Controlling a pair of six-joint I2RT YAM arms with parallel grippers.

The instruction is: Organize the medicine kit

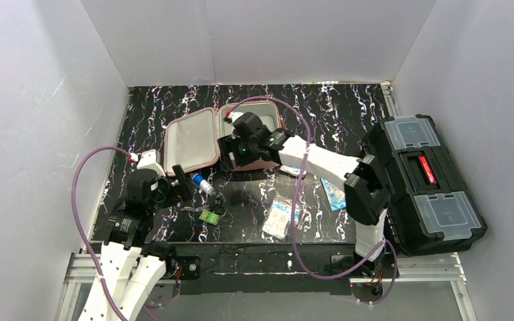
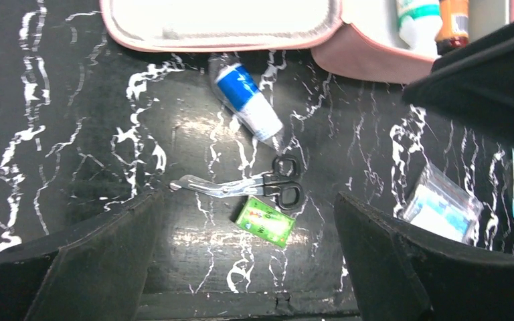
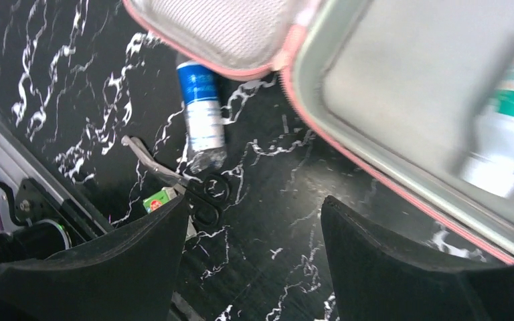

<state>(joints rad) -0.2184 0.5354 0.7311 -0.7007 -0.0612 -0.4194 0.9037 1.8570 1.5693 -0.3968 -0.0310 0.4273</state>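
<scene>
Over on the left, the left gripper (image 2: 246, 197) hangs well above the marbled black table (image 1: 348, 107), jaws spread as wide as they go and nothing between them. Right below it sit three loose items: a pair of black-handled scissors (image 2: 241, 186), a small green box (image 2: 264, 222) touching the handles, and a blue-labelled bottle (image 2: 247, 100) lying on its side just in front of the case. None of those has been packed yet.

Moving to the middle, there's the medicine kit (image 1: 191, 140), the pink zip case, lying open at the back centre of the table, lid flopped flat to the left and tray to the right. The tray already holds something: a white bottle with a green label (image 2: 415, 20) and an orange bottle (image 2: 454, 23) are inside, so a start has been made.

The right gripper (image 3: 254, 200) is reaching across, hovering at the near edge of that tray, fingers well apart and holding nothing. Its wrist view is blurred over the tray, so I can't tell exactly what lies there.

Further right, clear packets (image 1: 280, 217) and a blue packet (image 1: 334, 194) wait on the table, with the black toolbox (image 1: 421, 180) at the far right edge.

My read is that this is early to halfway: two items in, at least five out, and the case not yet zipped.
</scene>
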